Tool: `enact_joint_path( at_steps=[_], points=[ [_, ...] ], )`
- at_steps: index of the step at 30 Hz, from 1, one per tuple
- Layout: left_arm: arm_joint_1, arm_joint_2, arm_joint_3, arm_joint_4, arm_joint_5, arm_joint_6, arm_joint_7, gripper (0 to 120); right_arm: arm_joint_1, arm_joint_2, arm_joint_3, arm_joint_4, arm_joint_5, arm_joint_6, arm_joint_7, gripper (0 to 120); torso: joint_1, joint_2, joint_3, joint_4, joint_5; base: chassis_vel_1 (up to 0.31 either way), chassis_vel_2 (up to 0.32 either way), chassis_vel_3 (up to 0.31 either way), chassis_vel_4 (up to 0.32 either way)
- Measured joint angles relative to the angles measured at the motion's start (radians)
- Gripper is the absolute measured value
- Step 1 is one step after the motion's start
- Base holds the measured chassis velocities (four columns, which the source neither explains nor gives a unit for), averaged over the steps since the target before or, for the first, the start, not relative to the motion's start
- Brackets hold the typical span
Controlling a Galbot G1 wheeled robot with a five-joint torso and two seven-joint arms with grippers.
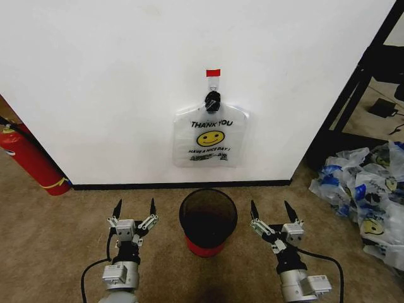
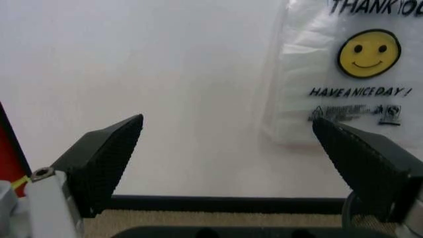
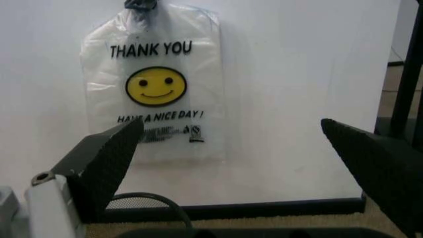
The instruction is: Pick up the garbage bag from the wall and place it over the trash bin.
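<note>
The garbage bag (image 1: pixel 211 137) (image 2: pixel 343 74) (image 3: pixel 155 89) hangs flat on the white wall (image 1: pixel 126 76) from a hook under a strip of red tape (image 1: pixel 213 73). It is translucent white with "THANK YOU" and a yellow smiley face. Directly below it on the carpet stands the round dark trash bin (image 1: pixel 207 221) with a red base; its rim (image 3: pixel 142 201) shows in the right wrist view. My left gripper (image 1: pixel 134 207) is open to the bin's left. My right gripper (image 1: pixel 271 209) is open to the bin's right. Both are raised, short of the wall, holding nothing.
A red fire extinguisher (image 1: pixel 28 158) leans at the wall's left end. A heap of similar plastic bags (image 1: pixel 363 189) lies on the floor at the right, beside a black frame (image 1: pixel 353 95). A black baseboard (image 1: pixel 183 185) runs along the wall. Brown carpet (image 1: pixel 57 240) surrounds the bin.
</note>
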Motion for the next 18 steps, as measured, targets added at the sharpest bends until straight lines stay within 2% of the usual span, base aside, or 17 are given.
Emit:
enact_joint_path(
  at_steps=[14, 18],
  points=[
    [0.014, 0.002, 0.005, 0.013, 0.008, -0.002, -0.002, 100, -0.011, -0.003, 0.002, 0.013, -0.007, 0.01, -0.002, 100, 0.0, 0.0, 0.0, 0.0, 0.0, 0.0, 0.0, 0.0, 0.0],
    [0.032, -0.006, 0.007, 0.013, 0.031, -0.005, -0.002, 100, 0.043, -0.042, 0.001, -0.021, 0.041, 0.008, -0.007, 100, 0.0, 0.0, 0.0, -0.0001, 0.0, 0.0, 0.0, 0.0, 0.0]
  ],
)
